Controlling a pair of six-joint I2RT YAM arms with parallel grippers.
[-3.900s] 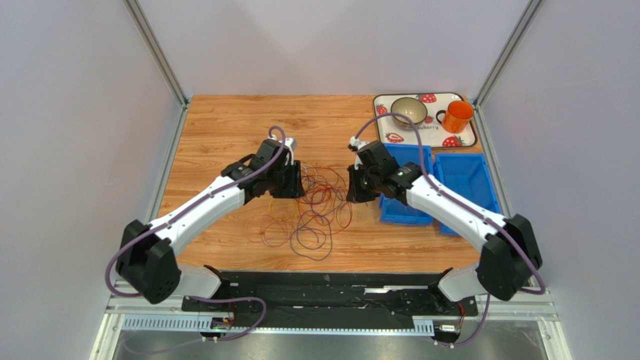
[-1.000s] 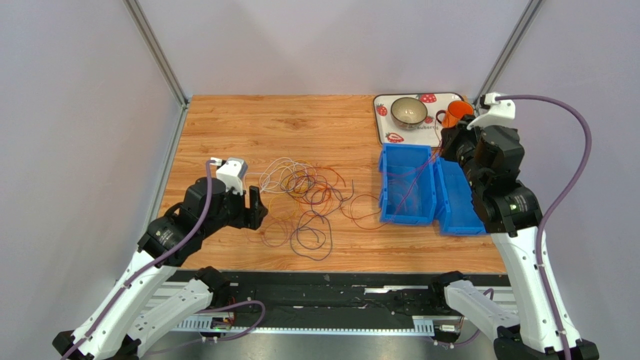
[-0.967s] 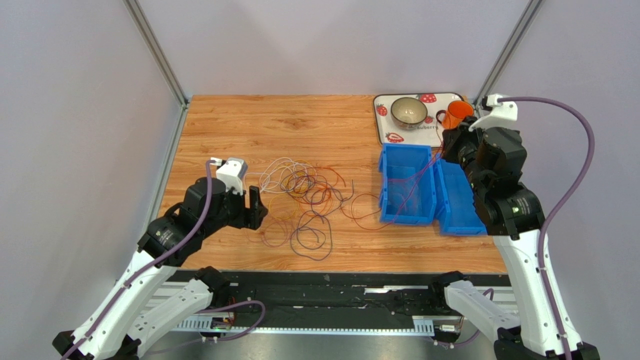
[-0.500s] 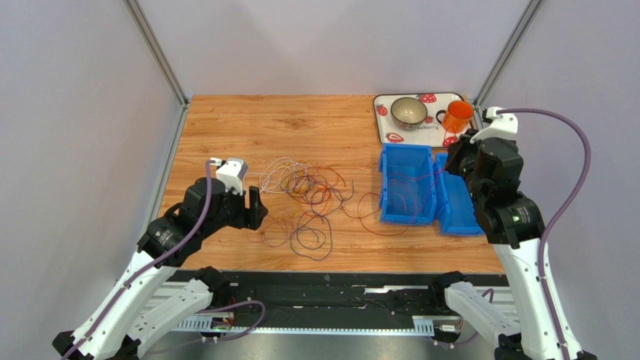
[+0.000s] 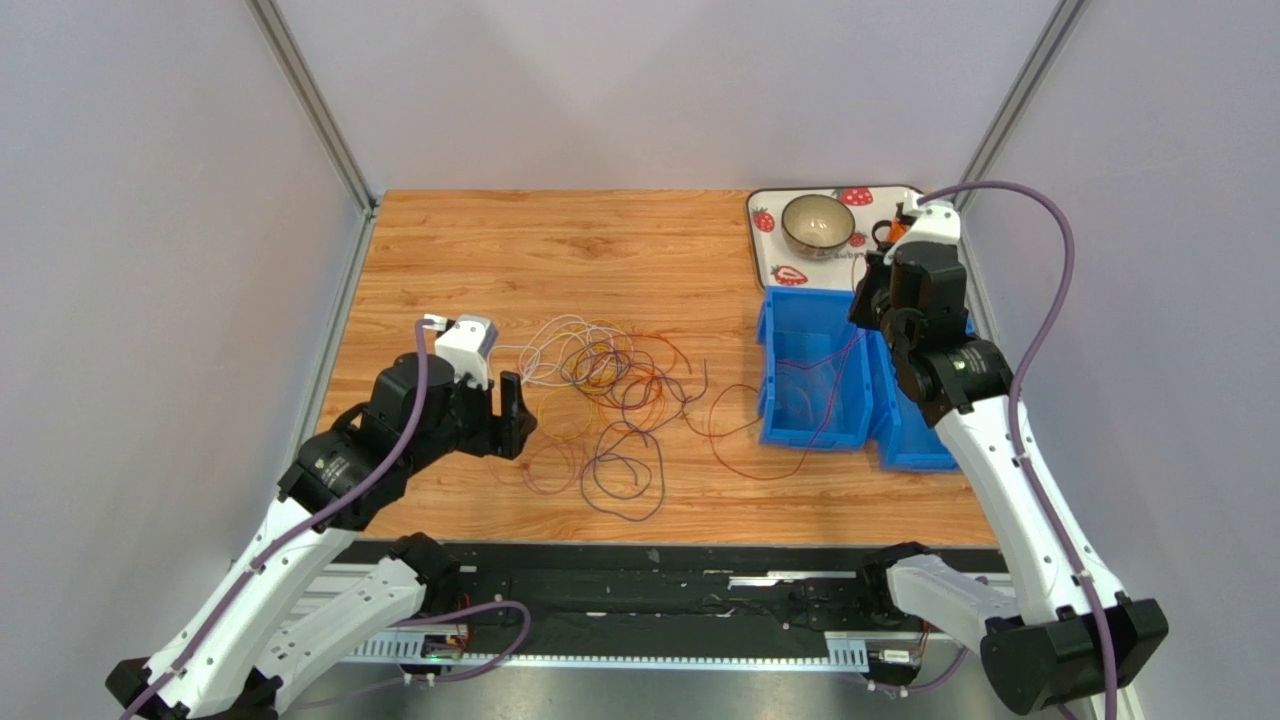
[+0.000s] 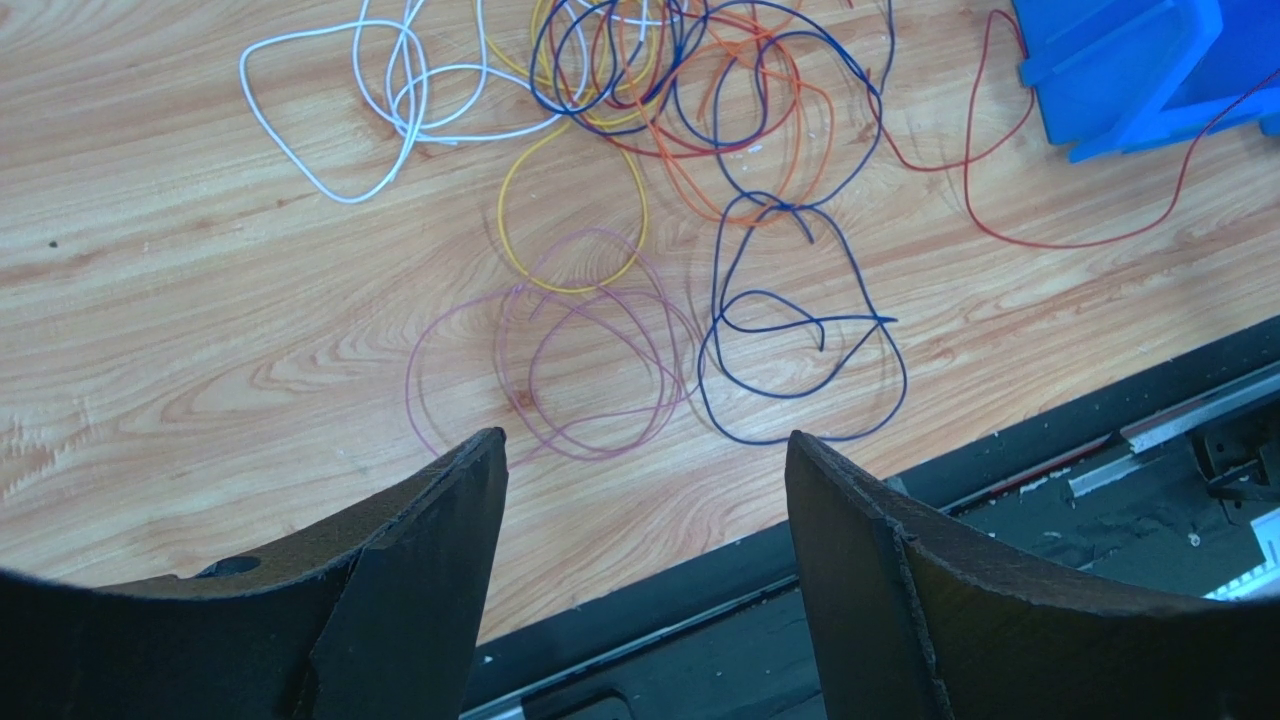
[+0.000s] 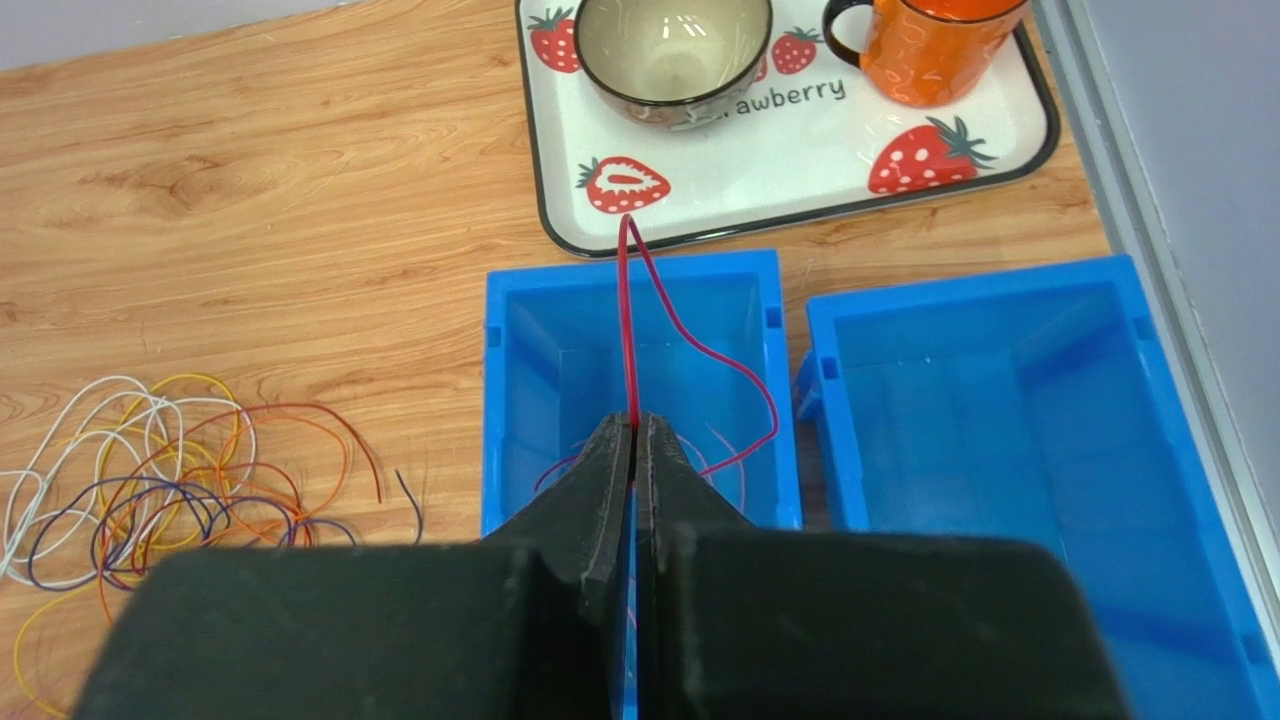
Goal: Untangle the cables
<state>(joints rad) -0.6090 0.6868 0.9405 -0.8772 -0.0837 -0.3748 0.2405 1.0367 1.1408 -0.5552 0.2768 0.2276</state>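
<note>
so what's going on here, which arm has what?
The right hand is shut on a red cable above the left blue bin. Part of that cable lies inside the bin and part trails over its wall onto the table. The left hand is open and holds nothing; it hovers at the left edge of the other cables, which lie in a loose tangle on the table.

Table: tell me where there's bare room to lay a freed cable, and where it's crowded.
Free: the wood behind the cables, left of the tray; also the right blue bin, which lies empty. Crowded: the middle tangle, and the left blue bin, crossed by the red cable.
</note>
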